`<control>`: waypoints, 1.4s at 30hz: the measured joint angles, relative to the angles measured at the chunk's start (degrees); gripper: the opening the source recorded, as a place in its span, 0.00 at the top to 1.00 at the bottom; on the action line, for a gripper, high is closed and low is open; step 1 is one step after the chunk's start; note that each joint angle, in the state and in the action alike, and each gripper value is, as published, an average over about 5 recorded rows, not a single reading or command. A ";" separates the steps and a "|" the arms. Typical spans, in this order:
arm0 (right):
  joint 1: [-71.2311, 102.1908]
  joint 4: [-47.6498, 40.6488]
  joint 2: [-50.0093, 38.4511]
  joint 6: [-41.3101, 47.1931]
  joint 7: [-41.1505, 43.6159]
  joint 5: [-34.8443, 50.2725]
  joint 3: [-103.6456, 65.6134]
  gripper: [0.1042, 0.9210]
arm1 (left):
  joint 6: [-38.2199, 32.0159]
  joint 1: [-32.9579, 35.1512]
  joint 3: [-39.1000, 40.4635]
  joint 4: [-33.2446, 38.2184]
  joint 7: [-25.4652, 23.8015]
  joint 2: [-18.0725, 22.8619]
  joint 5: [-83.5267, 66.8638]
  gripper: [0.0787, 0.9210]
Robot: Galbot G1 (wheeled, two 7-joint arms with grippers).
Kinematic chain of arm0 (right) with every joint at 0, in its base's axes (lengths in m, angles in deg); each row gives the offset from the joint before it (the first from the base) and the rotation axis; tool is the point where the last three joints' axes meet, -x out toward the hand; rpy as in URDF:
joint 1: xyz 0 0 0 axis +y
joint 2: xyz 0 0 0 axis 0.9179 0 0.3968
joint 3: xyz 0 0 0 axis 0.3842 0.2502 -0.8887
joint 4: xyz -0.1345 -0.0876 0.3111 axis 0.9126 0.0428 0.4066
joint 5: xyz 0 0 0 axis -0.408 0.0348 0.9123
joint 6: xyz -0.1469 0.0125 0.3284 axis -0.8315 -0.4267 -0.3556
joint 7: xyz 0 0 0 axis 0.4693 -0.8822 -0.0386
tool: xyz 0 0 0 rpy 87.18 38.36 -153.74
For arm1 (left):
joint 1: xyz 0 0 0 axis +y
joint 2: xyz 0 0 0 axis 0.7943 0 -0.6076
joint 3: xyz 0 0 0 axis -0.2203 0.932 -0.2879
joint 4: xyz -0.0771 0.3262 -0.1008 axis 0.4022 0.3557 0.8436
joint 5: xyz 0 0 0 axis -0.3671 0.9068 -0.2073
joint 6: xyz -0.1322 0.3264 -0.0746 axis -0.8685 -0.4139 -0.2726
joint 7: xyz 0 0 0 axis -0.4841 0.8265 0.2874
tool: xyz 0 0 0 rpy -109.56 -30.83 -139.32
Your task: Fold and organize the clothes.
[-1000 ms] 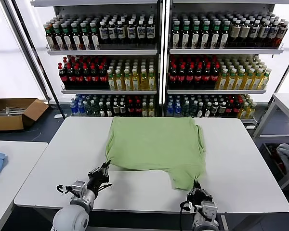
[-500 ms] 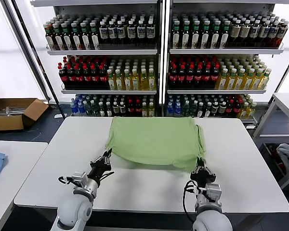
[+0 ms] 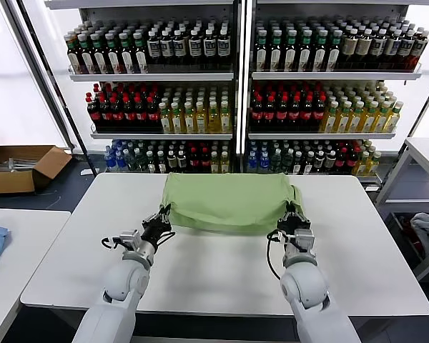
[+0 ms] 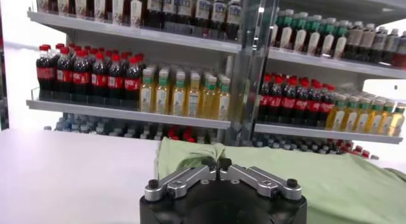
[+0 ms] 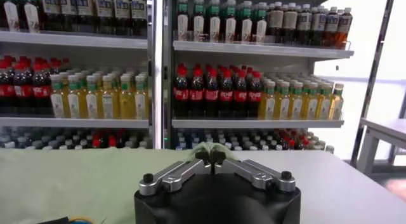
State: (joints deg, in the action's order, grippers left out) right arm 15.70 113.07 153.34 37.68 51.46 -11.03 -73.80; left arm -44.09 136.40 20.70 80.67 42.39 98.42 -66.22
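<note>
Head view: I see the shirt [image 3: 229, 202] on the table [image 3: 222, 275], near edge lifted. Left gripper [image 3: 163, 214] clamps its left corner; right gripper [image 3: 292, 213] clamps its right corner, both fully closed on cloth.

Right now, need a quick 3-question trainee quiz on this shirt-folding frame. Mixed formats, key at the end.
1. True or false: both grippers' jaws are shut on the near edge of the green polo shirt.
2. Multiple choice: the shirt lies on A) the white table, B) the cardboard box, C) a bottle shelf.
3. Fill in: the left gripper grips the shirt's near-left corner; the right gripper grips its near-____ corner.

Key: 1 true; 2 A; 3 right.
</note>
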 measured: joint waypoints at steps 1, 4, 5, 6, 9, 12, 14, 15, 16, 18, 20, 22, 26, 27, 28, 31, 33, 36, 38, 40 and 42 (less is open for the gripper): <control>-0.68 -0.89 -0.03 0.05 0.07 -0.02 0.14 1.00 | -0.01 -0.72 0.14 -0.92 0.06 0.07 -0.07 0.99; -2.48 -3.36 -0.06 0.29 0.25 -0.17 0.53 1.00 | -0.04 -2.74 0.54 -3.49 0.14 0.31 -0.20 0.99; -3.02 -4.15 -0.05 0.39 0.30 -0.22 0.66 1.00 | -0.04 -3.37 0.66 -4.30 0.14 0.39 -0.23 0.99; -3.53 -4.89 -0.01 0.50 0.34 -0.29 0.78 1.00 | -0.05 -3.94 0.76 -5.08 0.16 0.49 -0.24 0.99; -4.97 -7.05 0.22 0.73 0.41 -0.39 1.00 0.95 | 0.05 -5.46 0.92 -7.24 0.26 0.82 -0.15 0.99; -6.18 -8.90 0.61 0.84 0.43 -0.21 0.97 0.85 | 0.37 -6.61 0.97 -8.96 0.40 1.20 0.07 0.95; -6.91 -9.93 0.96 0.82 0.30 0.18 0.88 0.78 | 0.66 -7.09 1.02 -9.69 0.56 1.40 0.20 0.90; -7.25 -10.39 1.17 0.74 0.15 0.47 0.83 0.75 | 0.82 -7.25 1.07 -9.94 0.67 1.48 0.24 0.86; -7.60 -10.85 1.41 0.59 -0.07 0.83 0.76 0.71 | 0.98 -7.36 1.12 -10.12 0.79 1.52 0.27 0.83; -8.23 -11.61 1.94 0.14 -0.64 1.66 0.60 0.64 | 1.35 -7.52 1.22 -10.32 1.10 1.58 0.29 0.76; -8.68 -12.08 2.44 -0.39 -1.35 2.56 0.48 0.57 | 1.72 -7.60 1.25 -10.38 1.45 1.61 0.29 0.69; -8.87 -12.25 2.73 -0.84 -2.09 3.40 0.44 0.49 | 2.04 -7.65 1.24 -10.35 1.84 1.59 0.30 0.62; -9.06 -12.27 3.02 -1.71 -3.46 5.07 0.43 0.36 | 2.70 -7.42 1.20 -9.69 2.67 1.30 0.38 0.49; -9.17 -12.27 3.14 -1.97 -3.78 5.51 0.41 0.32 | 2.91 -7.26 1.20 -9.38 2.84 1.21 0.42 0.45; -9.31 -12.30 3.28 -2.20 -4.12 5.97 0.40 0.28 | 3.11 -7.07 1.21 -9.03 2.96 1.12 0.46 0.42; -9.96 -12.64 3.86 -2.66 -5.18 7.30 0.46 0.19 | 3.75 -6.41 1.25 -7.86 3.19 1.02 0.67 0.31; -10.39 -12.89 4.23 -2.74 -5.91 8.07 0.54 0.15 | 4.08 -6.01 1.26 -7.12 3.31 1.06 0.81 0.24; -10.65 -12.84 4.46 -2.45 -7.03 9.02 0.57 0.12 | 4.52 -5.43 1.23 -6.13 3.53 1.10 0.91 0.16; -10.48 -12.28 4.33 -1.85 -7.75 9.46 0.52 0.12 | 4.82 -5.04 1.12 -5.47 3.73 1.07 0.90 0.13; -9.99 -11.19 4.03 -1.00 -8.40 9.76 0.39 0.12 | 5.16 -4.64 0.95 -4.79 3.90 0.94 0.87 0.12; -9.20 -9.73 3.58 0.02 -8.89 10.03 0.17 0.12 | 5.54 -4.20 0.79 -4.07 4.00 0.74 0.85 0.12</control>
State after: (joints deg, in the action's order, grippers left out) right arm 6.50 103.34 156.91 37.71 42.57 -1.01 -73.63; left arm -38.55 132.20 21.50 76.60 46.38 99.16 -65.37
